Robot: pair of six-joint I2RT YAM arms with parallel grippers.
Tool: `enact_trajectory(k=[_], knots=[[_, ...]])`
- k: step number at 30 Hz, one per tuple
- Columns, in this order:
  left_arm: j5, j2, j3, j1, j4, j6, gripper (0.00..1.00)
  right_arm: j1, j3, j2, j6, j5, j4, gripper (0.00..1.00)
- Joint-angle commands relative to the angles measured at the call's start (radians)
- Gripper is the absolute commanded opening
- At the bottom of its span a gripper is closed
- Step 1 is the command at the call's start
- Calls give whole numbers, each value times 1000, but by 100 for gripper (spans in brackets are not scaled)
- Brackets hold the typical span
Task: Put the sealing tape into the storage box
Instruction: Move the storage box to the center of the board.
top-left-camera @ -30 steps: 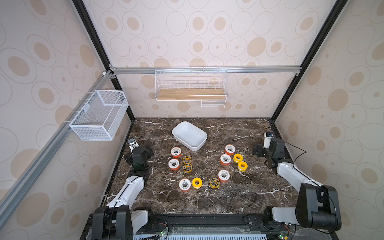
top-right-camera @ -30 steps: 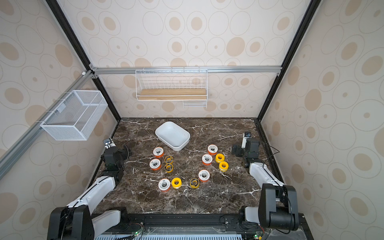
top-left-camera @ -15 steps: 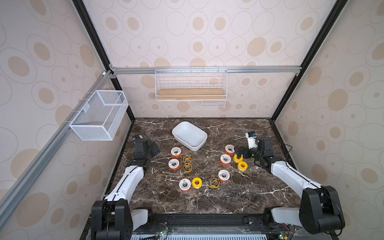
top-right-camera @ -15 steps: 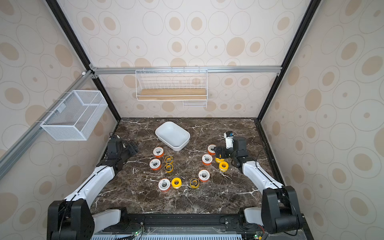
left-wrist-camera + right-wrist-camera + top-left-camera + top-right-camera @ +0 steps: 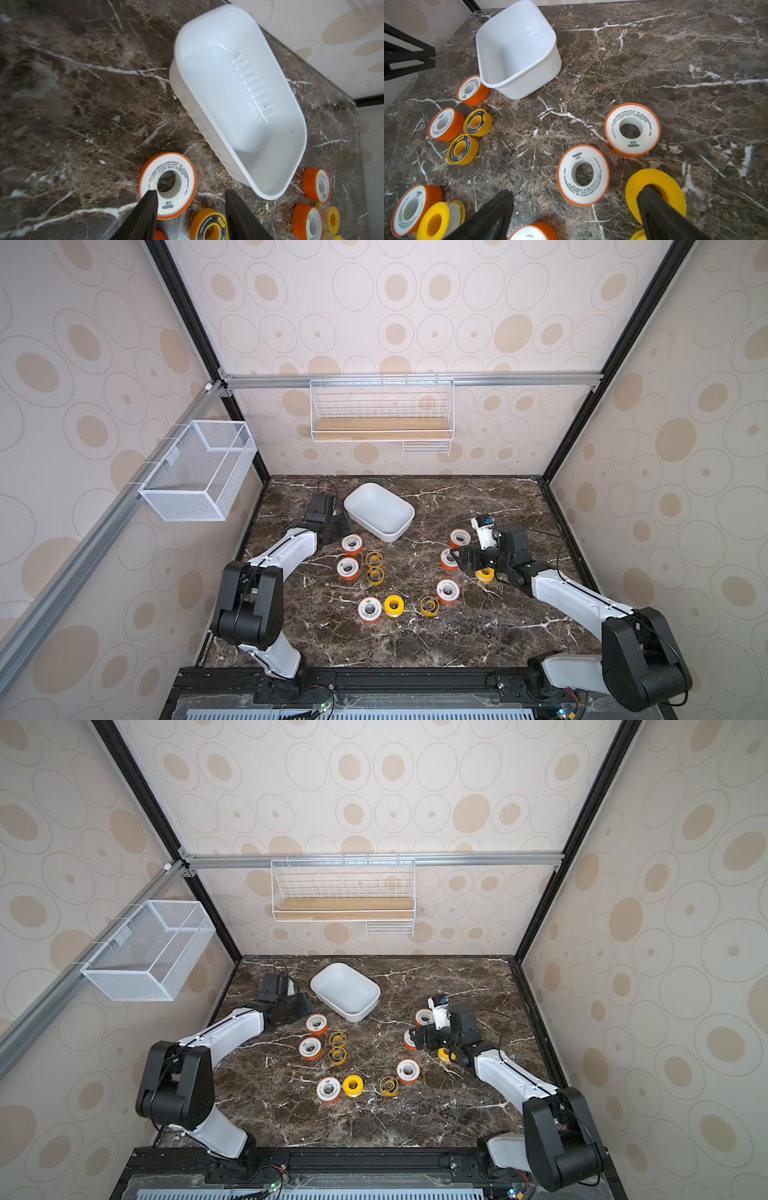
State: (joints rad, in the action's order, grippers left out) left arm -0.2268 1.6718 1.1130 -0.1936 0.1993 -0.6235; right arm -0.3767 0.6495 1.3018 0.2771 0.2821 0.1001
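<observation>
Your left gripper [image 5: 190,192] has its fingers partly spread with nothing between them, one tip over an orange spool [image 5: 182,187] (label face up) just beside the storage box [image 5: 388,536]. Your right gripper [image 5: 578,191] is spread wide, one tip crossing a yellow spool [image 5: 670,187]. The sealing tape [image 5: 349,568] lies scattered on the marble table [image 5: 478,497], below the mesh basket [image 5: 195,472] and wire rack [image 5: 380,414] on the walls.

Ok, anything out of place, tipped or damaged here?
Nothing stands out. The white plastic tub sits upright and empty, angled to the table edges; the orange and yellow tape spools lie flat on the marble tabletop.
</observation>
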Motion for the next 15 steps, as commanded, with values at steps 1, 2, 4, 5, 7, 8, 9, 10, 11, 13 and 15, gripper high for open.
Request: enact_trajectory(k=[1,2,4,5,7,8,9,10,11,13,15], knots=[[-7,75,92,-19,71,27,51,-6,-6,-16,-1,-27,6,100],[-9,99,111,-23,73,26,49,-6,-5,-15,-1,-27,6,100],[-18,141,147,-25,81,28,47,-6,-4,-13,-1,-26,4,100],[-19,156,166,-27,88,28,47,-6,-4,-12,-1,-26,3,100],[-20,184,197,-33,101,35,46,-6,-2,-10,-1,-29,1,100],[-19,194,210,-36,107,36,46,-6,0,-8,-3,-29,-2,100],[-18,206,220,-37,112,36,46,-7,2,-5,-3,-29,-5,100],[-18,214,227,-36,112,37,46,-5,3,-2,-4,-28,-7,100],[-17,224,237,-39,115,36,46,-7,6,1,-4,-28,-8,100],[-25,245,254,-40,120,37,45,-6,8,7,-2,-26,-8,100],[-28,258,268,-42,121,35,45,-6,12,15,-3,-20,-11,100]])
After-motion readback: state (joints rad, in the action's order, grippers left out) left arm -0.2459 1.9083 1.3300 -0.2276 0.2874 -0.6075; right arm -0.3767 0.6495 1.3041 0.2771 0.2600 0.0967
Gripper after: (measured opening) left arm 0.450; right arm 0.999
